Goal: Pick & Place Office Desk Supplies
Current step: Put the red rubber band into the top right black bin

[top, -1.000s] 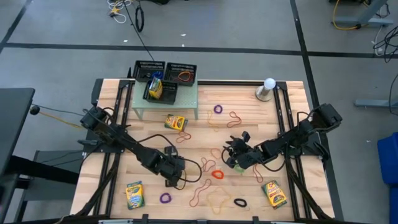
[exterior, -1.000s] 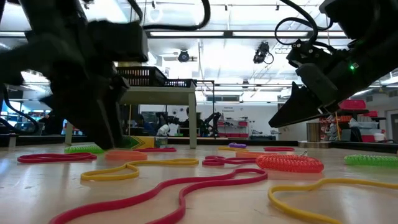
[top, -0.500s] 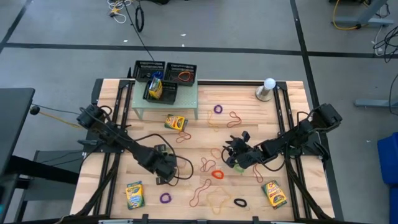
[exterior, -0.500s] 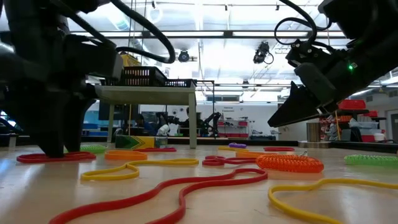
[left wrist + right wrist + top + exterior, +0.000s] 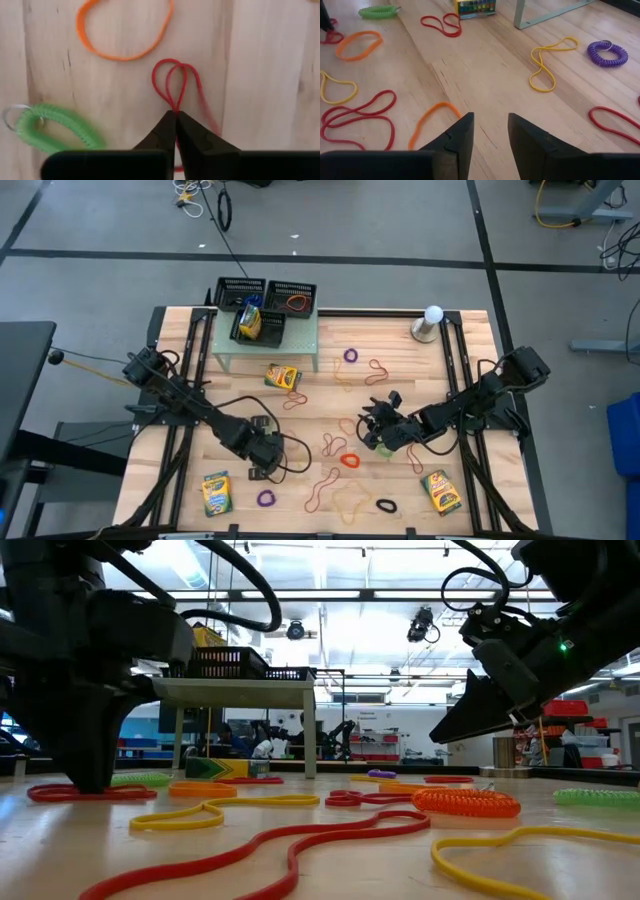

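Note:
Rubber bands in several colours lie scattered flat on the wooden table (image 5: 330,395). My left gripper (image 5: 262,470) points steeply down at the near left, shut on a red rubber band (image 5: 175,85). An orange band (image 5: 125,35) and a green coil (image 5: 50,127) lie beside it. Crayon boxes lie flat at the near left (image 5: 215,492), the near right (image 5: 440,490) and by the stand (image 5: 282,376). My right gripper (image 5: 490,125) hangs open above the table's middle (image 5: 372,435), over an orange band (image 5: 432,120), with nothing between its fingers. My left gripper pinches the red band between its two fingertips (image 5: 165,127), where two strands are drawn together (image 5: 175,107). The fingers come from above, pointing steeply down. A narrow double loop stands out beyond the tips, and the band lies on the table (image 5: 90,793).
A pale green stand (image 5: 268,345) at the far left carries black mesh trays (image 5: 265,295), one with a crayon box. A white ball-topped stand (image 5: 430,322) is at the far right. A purple coil (image 5: 606,52) and yellow band (image 5: 547,65) lie beyond my right gripper.
My left gripper has gone toward the table's left edge and a little down. It has then shut its fingertips on the red band lying there. The band stays on the table.

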